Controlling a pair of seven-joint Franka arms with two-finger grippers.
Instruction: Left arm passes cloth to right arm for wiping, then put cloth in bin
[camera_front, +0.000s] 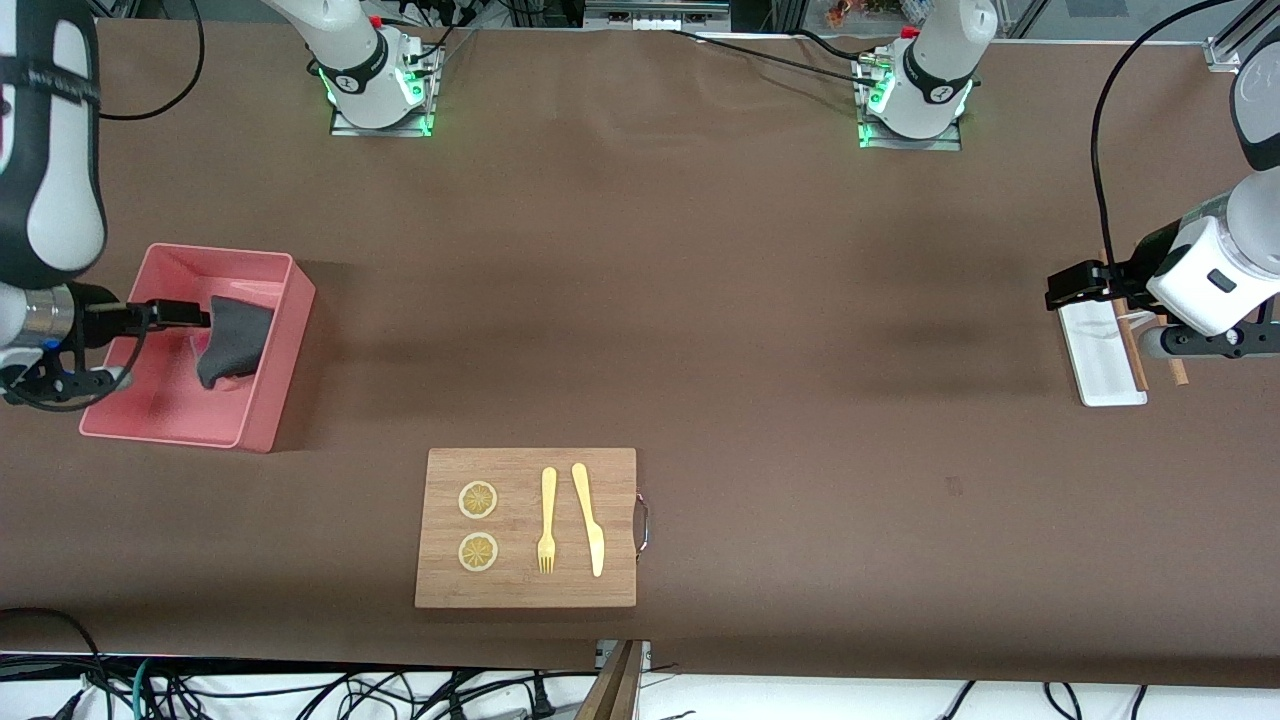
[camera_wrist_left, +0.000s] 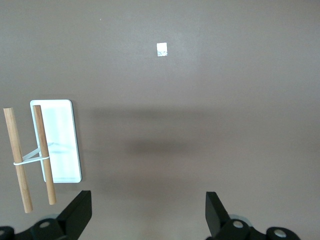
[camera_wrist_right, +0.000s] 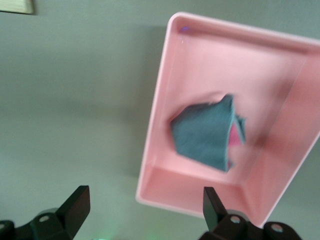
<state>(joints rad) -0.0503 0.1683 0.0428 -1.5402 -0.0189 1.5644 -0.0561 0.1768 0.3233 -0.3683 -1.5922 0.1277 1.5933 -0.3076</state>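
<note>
The dark grey cloth (camera_front: 235, 340) lies bunched inside the pink bin (camera_front: 270, 390) near the right arm's end of the table. In the right wrist view the cloth (camera_wrist_right: 205, 135) rests on the bin's floor with a pink patch showing, clear of the fingers. My right gripper (camera_front: 70, 380) is up in the air over the bin's (camera_wrist_right: 160, 100) outer edge. In its own wrist view the right gripper (camera_wrist_right: 145, 210) is open and empty. My left gripper (camera_front: 1195, 342) waits over the left arm's end of the table, open and empty in its wrist view (camera_wrist_left: 148, 215).
A wooden board (camera_front: 525, 580) with two lemon slices, a yellow fork and a knife lies near the front camera. A small white tray (camera_front: 1095, 350) and a pair of wooden sticks (camera_front: 1135, 350) lie under the left arm. The tray (camera_wrist_left: 57, 140) and sticks (camera_wrist_left: 42, 150) also show in the left wrist view.
</note>
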